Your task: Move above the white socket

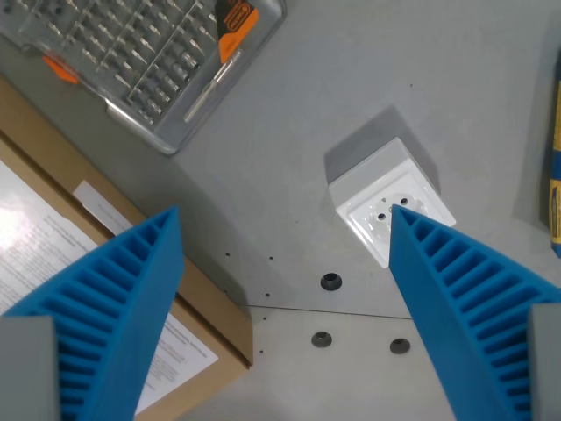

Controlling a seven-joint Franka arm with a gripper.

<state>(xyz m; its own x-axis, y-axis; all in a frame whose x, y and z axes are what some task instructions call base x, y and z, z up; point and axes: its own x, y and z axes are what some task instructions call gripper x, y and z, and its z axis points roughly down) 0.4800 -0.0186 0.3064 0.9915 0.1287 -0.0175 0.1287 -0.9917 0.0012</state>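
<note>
The white socket (386,200) is a small square box with a recessed round face, standing on the grey table right of centre in the wrist view. My gripper (285,215) is open and empty, with two blue ribbed fingers. The left finger (123,298) hangs over the cardboard box. The right finger (456,289) has its tip over the socket's lower right corner and hides part of it. The socket lies at the right side of the gap between the fingers.
A clear plastic screwdriver bit case (140,61) with orange parts lies at the top left. A cardboard box (53,254) with a paper label fills the lower left. Bolt holes (330,281) dot the table. A blue and yellow object (555,158) touches the right edge.
</note>
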